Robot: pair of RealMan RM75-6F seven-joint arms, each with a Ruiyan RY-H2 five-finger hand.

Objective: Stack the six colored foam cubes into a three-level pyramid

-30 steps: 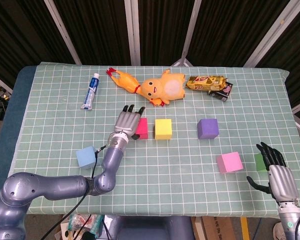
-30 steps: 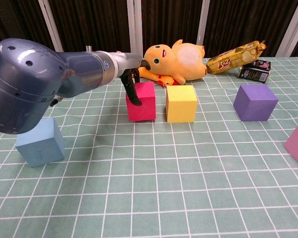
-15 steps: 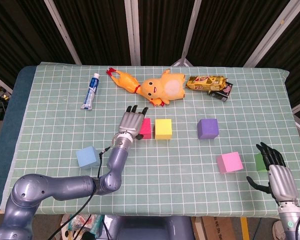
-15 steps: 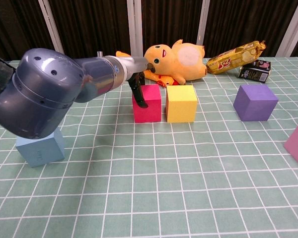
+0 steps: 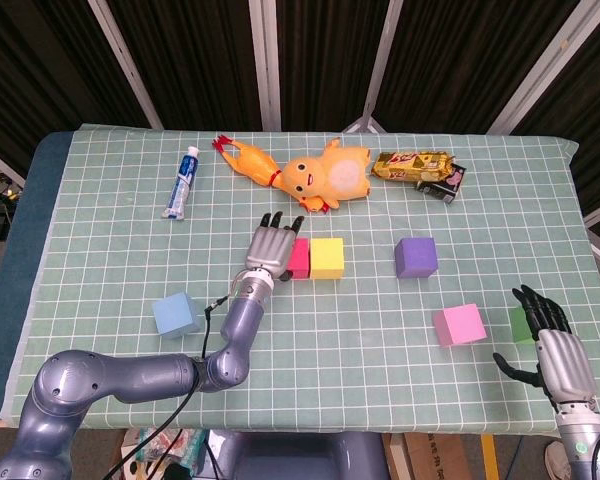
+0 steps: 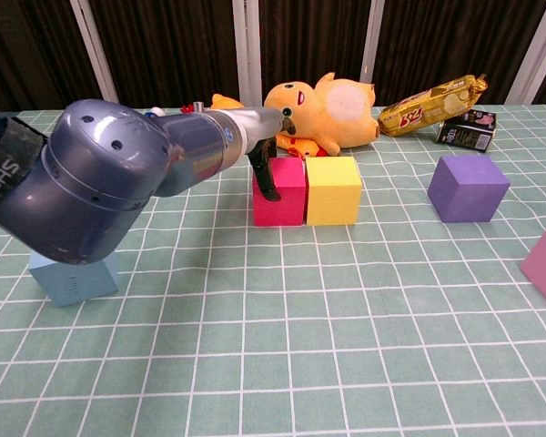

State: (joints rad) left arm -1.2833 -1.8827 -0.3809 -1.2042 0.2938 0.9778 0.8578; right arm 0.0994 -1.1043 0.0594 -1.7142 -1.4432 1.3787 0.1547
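Over the last second the red cube (image 5: pixel 299 258) has been pushed to the right by the left robot hand (image 5: pixel 272 243), and it is now set flush against the yellow cube (image 5: pixel 327 257), where a gap was seen before. The left robot hand is laid over the red cube's left side with its fingers (image 6: pixel 267 173) stretched out and pressed against the cube; nothing is grasped. Both cubes are placed side by side near the middle of the table (image 5: pixel 100 260), just in front of a yellow plush toy (image 5: pixel 325 176).

A purple cube (image 5: pixel 416 256) is set well apart to the right. A pink cube (image 5: pixel 459 324) is found nearer the front right, and a green cube (image 5: pixel 521 323) beside it is partly hidden by the right robot hand (image 5: pixel 555 345), which is held at the table's front right corner with fingers spread and empty. A blue cube (image 5: pixel 175 314) is seen at the front left, near the left arm.

At the back, a toothpaste tube (image 5: pixel 181 183), a rubber chicken (image 5: pixel 247 160) and a gold snack packet (image 5: pixel 413 165) are laid on the table.
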